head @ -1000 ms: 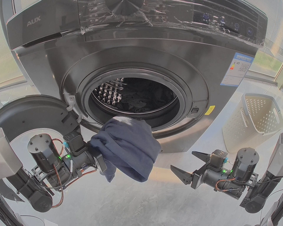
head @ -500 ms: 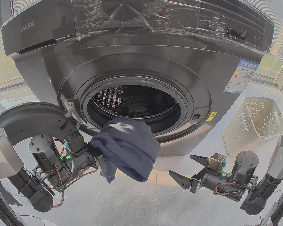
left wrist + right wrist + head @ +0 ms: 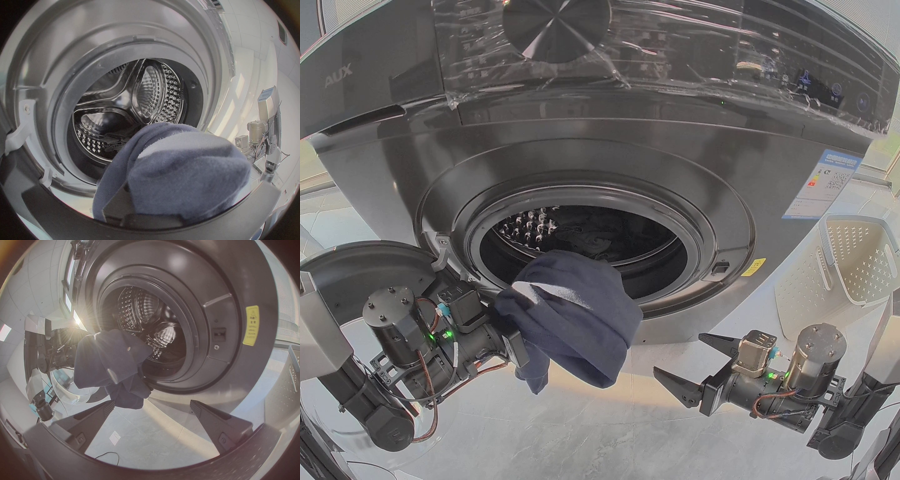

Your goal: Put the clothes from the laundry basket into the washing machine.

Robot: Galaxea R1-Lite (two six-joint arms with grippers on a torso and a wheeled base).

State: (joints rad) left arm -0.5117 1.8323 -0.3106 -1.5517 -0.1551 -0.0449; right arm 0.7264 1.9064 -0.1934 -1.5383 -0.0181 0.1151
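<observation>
We see the left gripper [image 3: 515, 350] holding a navy garment [image 3: 572, 312] just in front of the washing machine [image 3: 600, 144]. The cloth hangs over the lower rim of the drum opening [image 3: 581, 240]. The fingers are buried in fabric, so the grip looks clamped, as far as we can tell. Dark clothes [image 3: 117, 140] already lie inside the drum. The right gripper [image 3: 677, 354] hangs low to the right with its jaws spread wide and nothing between them. The laundry basket [image 3: 850, 262] stands on the floor at the machine's right (tilted).
</observation>
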